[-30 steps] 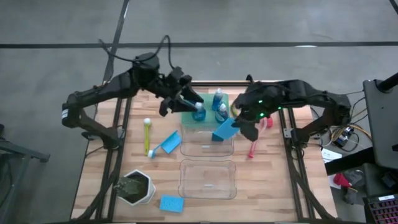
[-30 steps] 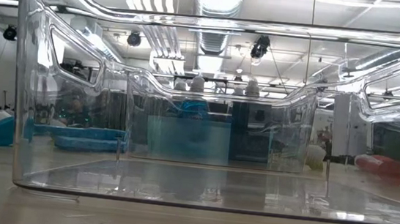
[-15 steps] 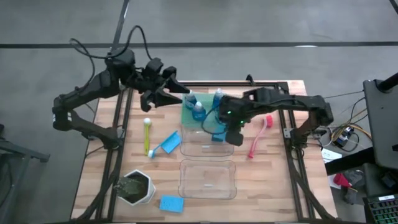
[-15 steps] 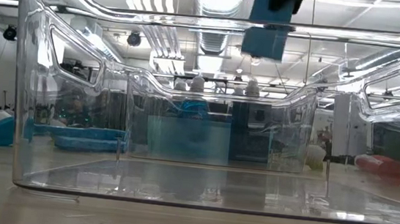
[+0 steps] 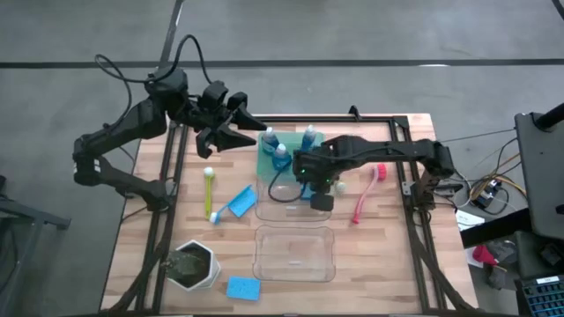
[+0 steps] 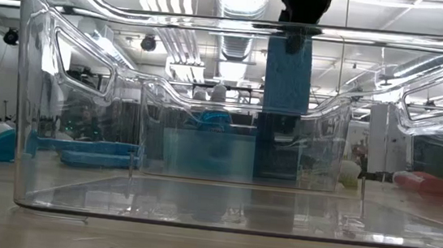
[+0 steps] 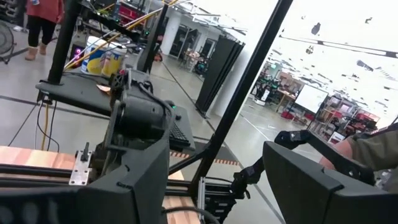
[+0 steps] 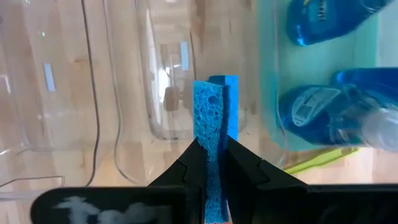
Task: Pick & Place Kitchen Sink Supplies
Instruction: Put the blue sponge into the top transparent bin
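Observation:
My right gripper [image 5: 319, 195] points down over the far clear bin [image 5: 273, 204], shut on a bright blue sponge [image 6: 288, 73] that hangs at about the height of that bin's rim. Four bottles of blue liquid [image 5: 282, 157] stand on the green tray [image 5: 263, 165] just beyond the bin. A yellow-green brush [image 5: 209, 189], a pink brush [image 5: 366, 195] and a blue sponge [image 5: 242, 288] lie flat on the table. My left gripper [image 5: 240, 134] is raised at the far left of the tray, open, with nothing between its fingers [image 7: 143, 186]. My right gripper pinches the sponge's two broad faces [image 8: 211, 146] between its two fingers, at the sponge's upper end. The fingers come from above, pointing down. The sponge hangs upright below them [image 6: 287, 90], clear of the bin and the table.
A second clear bin [image 5: 293, 253] stands nearer the front edge. A white pot of greenery [image 5: 194, 264] sits at the near left. Another blue piece [image 5: 236, 204] lies left of the far bin. A person [image 7: 43, 15] stands far off in the room.
My right gripper has come down and toward the table's left with the sponge, tipping until it points down; the sponge, slanted before, now hangs upright over the far bin. My left gripper has drawn back from the bottles toward the far left and risen, staying open.

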